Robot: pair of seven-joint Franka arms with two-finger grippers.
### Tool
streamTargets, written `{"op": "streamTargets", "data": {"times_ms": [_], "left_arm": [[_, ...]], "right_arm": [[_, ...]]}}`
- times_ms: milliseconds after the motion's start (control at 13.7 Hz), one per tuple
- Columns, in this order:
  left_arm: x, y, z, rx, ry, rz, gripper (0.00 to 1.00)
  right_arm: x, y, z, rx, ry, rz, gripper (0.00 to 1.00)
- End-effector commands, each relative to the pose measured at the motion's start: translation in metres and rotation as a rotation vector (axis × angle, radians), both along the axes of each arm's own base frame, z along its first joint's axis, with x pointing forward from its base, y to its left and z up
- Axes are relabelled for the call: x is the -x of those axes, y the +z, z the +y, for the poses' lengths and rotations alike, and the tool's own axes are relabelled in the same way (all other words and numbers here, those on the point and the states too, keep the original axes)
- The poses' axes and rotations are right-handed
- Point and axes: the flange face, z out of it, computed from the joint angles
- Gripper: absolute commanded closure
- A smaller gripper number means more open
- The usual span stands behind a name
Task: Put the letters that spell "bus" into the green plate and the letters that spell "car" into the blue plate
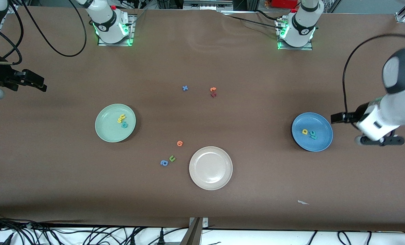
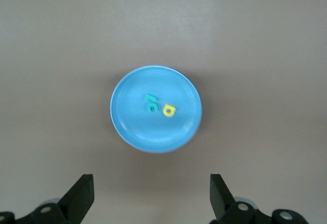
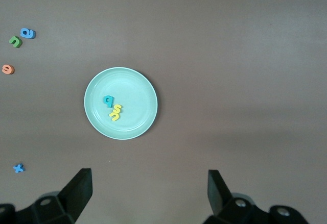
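The green plate (image 1: 107, 131) lies toward the right arm's end of the table. In it are a yellow "u" (image 1: 122, 116), a yellow "s" (image 1: 120, 120) and a teal "b" (image 1: 124, 125). The blue plate (image 1: 320, 144) lies toward the left arm's end and holds a yellow "a" (image 1: 305, 131), a teal "c" (image 1: 312, 133) and a teal "r" (image 1: 314, 137). My left gripper (image 2: 150, 198) hangs open and empty high over bare table beside the blue plate (image 2: 133, 127). My right gripper (image 3: 148, 196) is also open and empty, high over bare table beside the green plate (image 3: 138, 94).
A beige-white plate (image 1: 211, 167) sits near the front camera, mid-table. Beside it lie an orange letter (image 1: 179, 143), a green "u" (image 1: 172, 158) and a blue "a" (image 1: 164, 163). Farther back are a blue "x" (image 1: 185, 88), an orange letter (image 1: 213, 89) and a dark red one (image 1: 213, 95).
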Motion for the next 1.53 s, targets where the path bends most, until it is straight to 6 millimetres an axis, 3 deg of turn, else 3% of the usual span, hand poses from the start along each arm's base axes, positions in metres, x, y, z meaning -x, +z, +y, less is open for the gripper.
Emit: {"op": "streamTargets", "data": {"times_ms": [0,218,1455], "left_arm": [[0.035,0.046,0.010,0.043,0.029,-0.035,0.00],[0.056,0.081,0.009,0.038,0.012,-0.043,0.00],[0.050,0.079,0.015,0.031,-0.003,-0.068,0.00]], "right_arm": [[-0.001,0.004,-0.003,-0.007,0.010,0.004,0.00],[-0.001,0.004,-0.003,-0.007,0.010,0.004,0.00],[-0.001,0.004,-0.003,-0.006,0.011,0.006,0.00]]}}
